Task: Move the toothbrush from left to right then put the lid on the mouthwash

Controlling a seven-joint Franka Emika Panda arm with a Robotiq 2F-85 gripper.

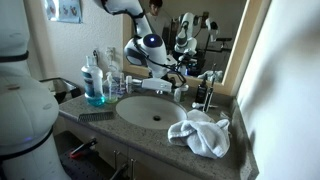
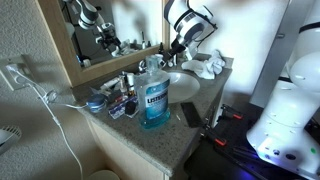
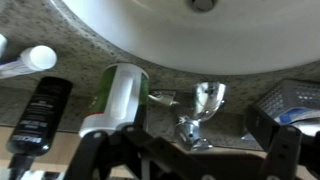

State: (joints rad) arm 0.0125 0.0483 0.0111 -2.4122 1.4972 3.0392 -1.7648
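dark gripper [image 3: 182, 145] fingers [image 3: 90, 150] are spread wide with nothing held, over the chrome tap [image 3: 205, 100] behind the sink [image 3: 180, 30], a green-and-white container [image 3: 115, 95] just beside. mouthwash [image 1: 94, 82] stands upright on the counter [image 1: 130, 136], well apart.

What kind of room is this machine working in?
Most likely a bathroom, in a home or hotel. A white sink basin is set into a speckled counter below a wall mirror. A bottle of blue mouthwash and a crumpled white towel sit on it.
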